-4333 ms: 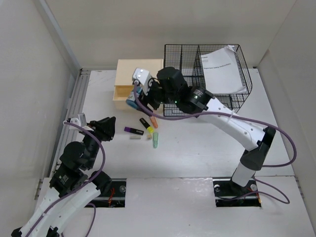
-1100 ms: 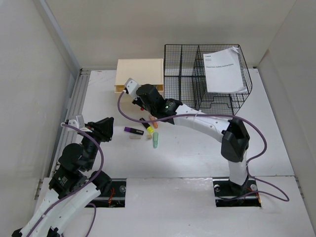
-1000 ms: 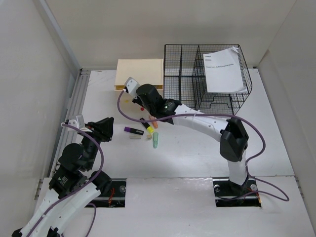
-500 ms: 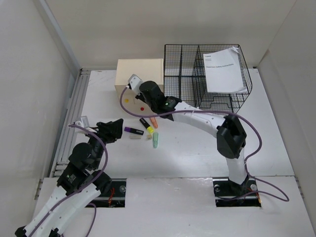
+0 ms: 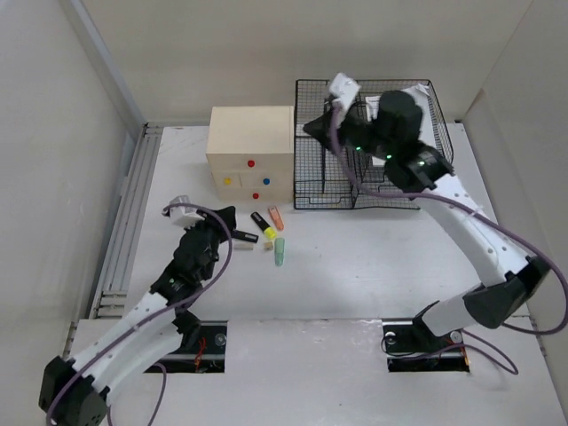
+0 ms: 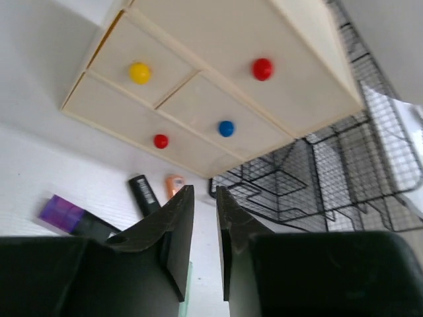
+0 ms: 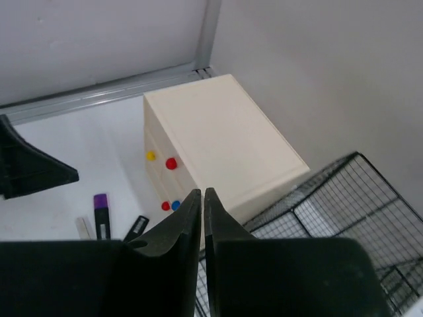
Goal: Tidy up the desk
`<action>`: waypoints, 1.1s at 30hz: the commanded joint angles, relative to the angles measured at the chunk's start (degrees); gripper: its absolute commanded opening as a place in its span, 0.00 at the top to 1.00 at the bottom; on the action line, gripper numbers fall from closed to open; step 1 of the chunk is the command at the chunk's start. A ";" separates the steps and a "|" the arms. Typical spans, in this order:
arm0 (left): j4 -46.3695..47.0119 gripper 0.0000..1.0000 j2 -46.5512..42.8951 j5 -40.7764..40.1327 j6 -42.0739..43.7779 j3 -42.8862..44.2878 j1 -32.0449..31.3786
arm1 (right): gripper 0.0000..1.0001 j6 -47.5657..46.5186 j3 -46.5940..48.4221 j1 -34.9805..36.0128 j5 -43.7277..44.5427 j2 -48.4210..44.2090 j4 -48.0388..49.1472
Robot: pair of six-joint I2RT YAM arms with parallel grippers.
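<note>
The desk point(image 5: 373, 257) is a white tabletop with a ribbed rail point(image 5: 133, 195) on its left. A purple marker point(image 6: 59, 212), a black-and-yellow one point(image 5: 262, 224), an orange one point(image 5: 277, 217) and a green one point(image 5: 280, 252) lie loose at mid-desk. My left gripper point(image 5: 224, 222) hovers well above the table, covering the purple marker's left end in the top view. In the left wrist view its tips point(image 6: 205, 191) stand close together with a narrow slit and nothing in it. My right gripper point(image 5: 318, 127) hangs high over the rack's left side, jaws point(image 7: 202, 193) pressed nearly together and empty.
A cream drawer box point(image 5: 251, 164) with yellow, red and blue knobs stands behind the markers, all drawers closed. A black wire-mesh rack point(image 5: 390, 191) adjoins it on the right. A small white block point(image 5: 268, 248) lies by the green marker.
My right arm has lifted away from the drawer box's front to above the rack. My left arm has reached forward to the markers. The box's knobbed front now shows uncovered.
</note>
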 commanded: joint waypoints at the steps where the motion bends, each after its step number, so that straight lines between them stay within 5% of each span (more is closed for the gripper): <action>1: 12.54 0.82 7.02 6.58 -0.84 2.26 4.97 | 0.89 7.42 -2.55 -6.66 -17.66 -3.17 1.04; 3: 16.14 0.76 12.21 15.36 -1.45 3.58 11.29 | 0.81 9.18 -5.53 -9.74 -21.98 -6.16 3.32; 9: 23.79 0.70 24.59 37.72 -3.82 5.78 28.16 | 0.79 10.51 -10.47 -13.08 -23.83 -9.87 5.80; 15: 34.18 0.63 33.57 51.00 -8.04 6.91 34.25 | 0.79 11.12 -11.61 -14.85 -26.11 -10.39 6.32; 33: 34.81 0.57 46.67 48.56 -7.08 11.22 34.78 | 0.74 11.65 -13.81 -15.37 -25.06 -10.92 7.38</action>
